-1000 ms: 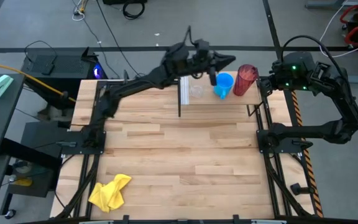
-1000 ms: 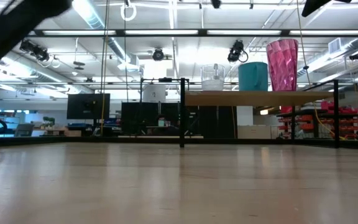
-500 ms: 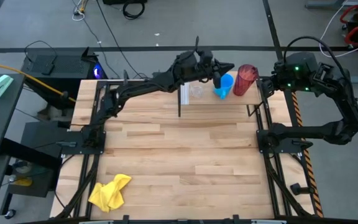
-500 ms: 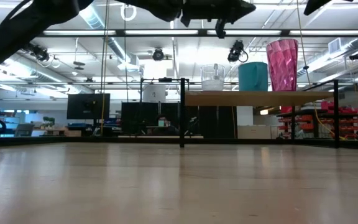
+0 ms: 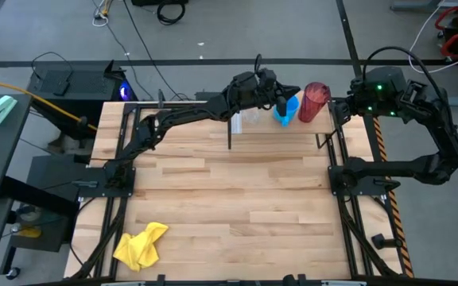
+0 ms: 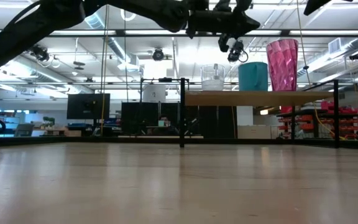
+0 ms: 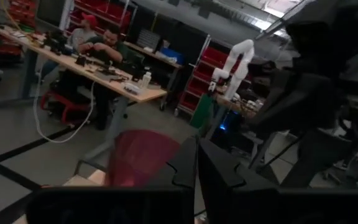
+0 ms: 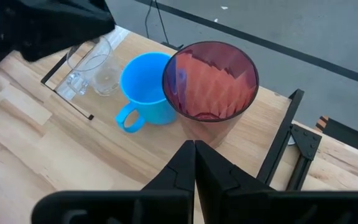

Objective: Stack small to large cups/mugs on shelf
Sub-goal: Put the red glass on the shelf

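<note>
Item: shelf (image 6: 253, 98) carrying clear cup (image 8: 101, 68), blue mug (image 8: 146, 87), red tumbler (image 8: 210, 87) in size order. My left pincer (image 5: 280, 97), fingers together, empty, hovers above the mug; lift straight, avoiding rims. Right pincer (image 8: 194, 163) closed, empty, beside the tumbler.

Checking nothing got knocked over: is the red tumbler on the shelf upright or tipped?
Upright. The red tumbler stands on the shelf with its open mouth facing up, beside the blue mug; the low view shows it vertical.
</note>
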Controlling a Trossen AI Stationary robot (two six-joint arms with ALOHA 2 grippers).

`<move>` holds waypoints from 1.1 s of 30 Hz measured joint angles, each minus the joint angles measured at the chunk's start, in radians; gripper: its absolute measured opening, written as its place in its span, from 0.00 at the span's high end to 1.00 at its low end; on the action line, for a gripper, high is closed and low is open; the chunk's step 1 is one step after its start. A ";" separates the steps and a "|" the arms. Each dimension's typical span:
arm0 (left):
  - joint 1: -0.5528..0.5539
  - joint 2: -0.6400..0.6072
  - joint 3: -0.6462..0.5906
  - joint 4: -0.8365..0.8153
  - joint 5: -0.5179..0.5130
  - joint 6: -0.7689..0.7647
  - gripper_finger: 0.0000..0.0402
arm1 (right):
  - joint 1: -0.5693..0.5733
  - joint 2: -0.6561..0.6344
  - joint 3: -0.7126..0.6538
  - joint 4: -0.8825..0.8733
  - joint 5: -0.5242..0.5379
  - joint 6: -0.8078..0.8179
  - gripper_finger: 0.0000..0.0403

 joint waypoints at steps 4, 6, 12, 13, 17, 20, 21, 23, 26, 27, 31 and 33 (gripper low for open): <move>0.001 0.012 0.001 -0.024 -0.005 0.007 0.97 | 0.000 0.014 0.000 0.000 0.000 -0.018 0.97; 0.001 0.023 0.000 -0.022 -0.005 0.009 0.97 | 0.000 0.027 0.000 0.000 0.001 -0.030 0.97; 0.003 0.047 0.003 -0.033 0.002 -0.003 0.96 | -0.001 0.077 0.000 0.010 0.000 -0.070 0.98; 0.003 0.050 0.001 -0.045 0.003 -0.016 0.96 | -0.001 0.083 0.000 0.010 0.001 -0.077 0.98; 0.003 0.062 0.000 -0.042 0.004 -0.020 0.96 | -0.017 0.112 0.000 0.029 0.021 -0.084 0.98; 0.003 0.063 0.000 -0.043 0.004 -0.019 0.97 | -0.047 0.128 0.000 0.027 0.023 -0.084 0.97; 0.003 0.063 0.000 -0.042 0.004 -0.019 0.97 | -0.056 0.135 0.000 0.027 0.023 -0.083 0.97; 0.003 0.063 0.000 -0.042 0.004 -0.018 0.98 | -0.072 0.150 0.000 0.027 0.019 -0.089 0.97; 0.003 0.063 0.000 -0.042 0.004 -0.019 0.97 | -0.080 0.168 0.000 0.028 -0.004 -0.111 0.97; 0.003 0.063 0.000 -0.042 0.004 -0.019 0.96 | -0.080 0.174 0.000 0.028 -0.009 -0.114 0.97; 0.004 0.063 0.000 -0.046 0.004 -0.019 0.94 | -0.080 0.188 0.000 0.029 -0.012 -0.110 0.98; 0.008 0.063 0.000 -0.046 0.006 -0.019 0.95 | -0.080 0.188 0.000 0.034 -0.015 -0.110 0.98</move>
